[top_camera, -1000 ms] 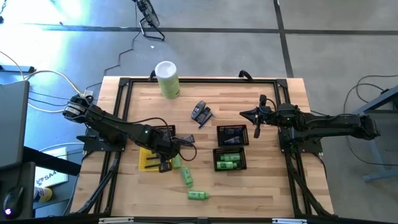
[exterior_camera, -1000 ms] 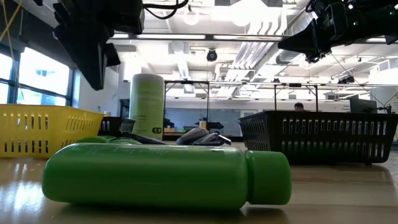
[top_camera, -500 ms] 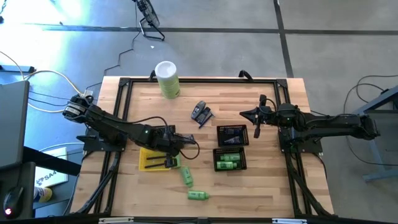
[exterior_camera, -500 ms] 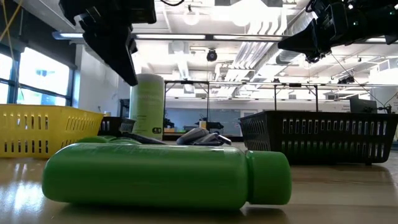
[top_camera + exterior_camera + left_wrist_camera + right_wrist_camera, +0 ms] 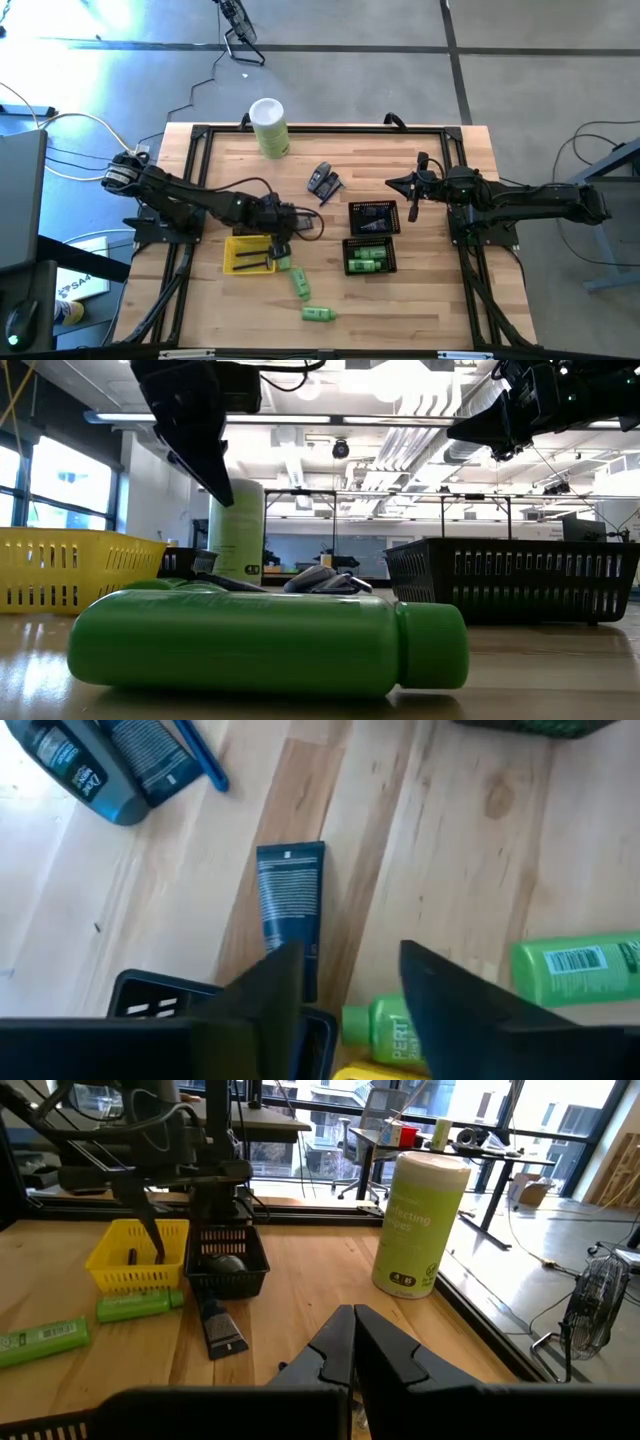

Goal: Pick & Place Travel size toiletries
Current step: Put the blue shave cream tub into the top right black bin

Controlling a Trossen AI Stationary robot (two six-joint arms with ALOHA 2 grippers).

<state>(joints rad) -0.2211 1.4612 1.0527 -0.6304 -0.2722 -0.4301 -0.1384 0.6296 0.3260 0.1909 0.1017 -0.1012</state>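
My left gripper [image 5: 281, 243] hangs open above the table, between a black mesh basket [image 5: 165, 1010] and the yellow tray [image 5: 248, 255]; nothing is between its fingers. Below and ahead of it a dark blue tube [image 5: 289, 905] lies flat on the wood. A green bottle [image 5: 388, 1032] lies beside the tray and another [image 5: 580, 970] farther off. A third green bottle [image 5: 318, 314] lies close to the table's near edge. More dark tubes [image 5: 323, 182] lie toward the far side. My right gripper [image 5: 390, 183] waits shut above the table's right part.
A tall pale-green canister [image 5: 270, 127] with a white lid stands at the far edge. Two black mesh baskets stand right of centre: one [image 5: 374, 217] holds dark items, the other [image 5: 370, 257] green bottles. Bare wood lies between the dark tubes and the canister.
My left gripper has gone from over the yellow tray's near right corner toward the table's far edge and a little to the right, and has turned on the way. The toiletries lie where they did.
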